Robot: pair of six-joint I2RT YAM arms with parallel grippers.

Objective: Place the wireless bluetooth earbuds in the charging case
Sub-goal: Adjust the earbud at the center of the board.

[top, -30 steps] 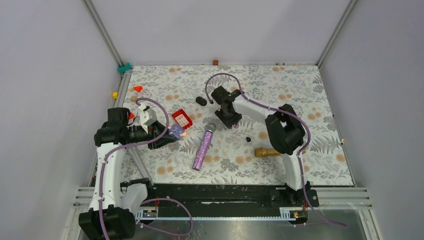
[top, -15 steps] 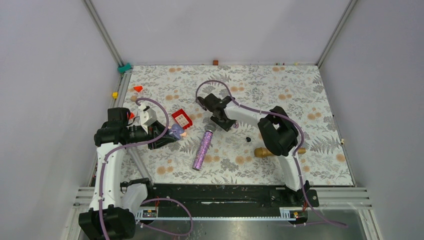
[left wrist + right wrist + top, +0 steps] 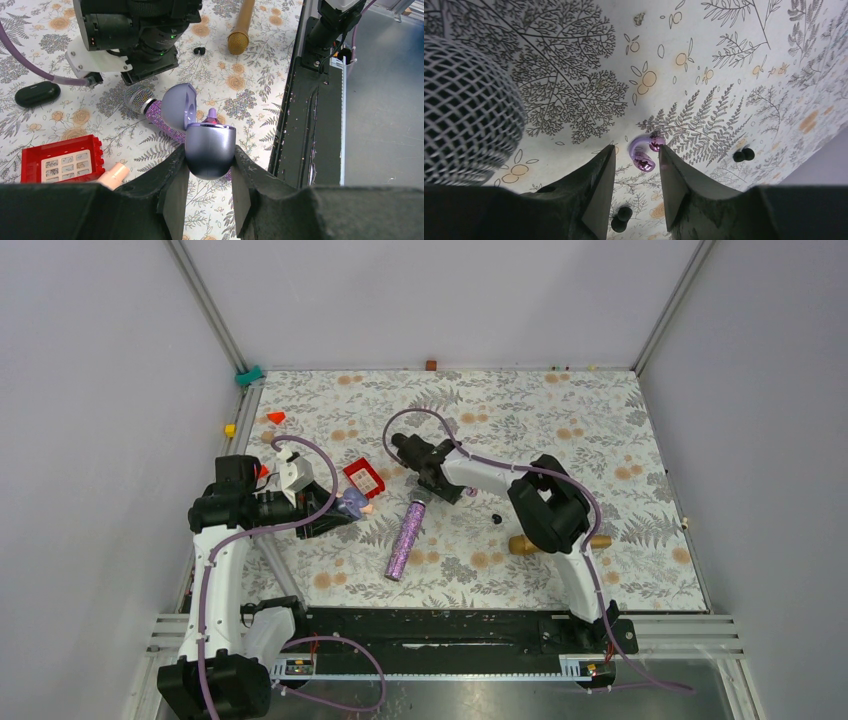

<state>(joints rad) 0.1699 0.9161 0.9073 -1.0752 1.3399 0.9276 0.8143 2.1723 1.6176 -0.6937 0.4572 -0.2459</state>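
Support comes from the left gripper (image 3: 210, 162) near the table's left edge: clamped tight on the purple charging case (image 3: 210, 145), lid (image 3: 176, 105) tipped open to present the cavity. Toward the table's middle, just beside the microphone head (image 3: 464, 110), the right gripper (image 3: 636, 165) stands half-closed, poised over a small purple earbud (image 3: 643, 159) still lying on the table. Tiny black buds (image 3: 739, 155) lie loose nearby.

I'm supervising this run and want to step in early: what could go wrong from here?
1. The earbud still lies ungripped between the fingers of the right gripper, so it may slip out as they close.
2. The mic lies right beside that gripper and could get bumped.
3. The case in the left gripper already seems to hold one bud poking up, leaving a tight target.
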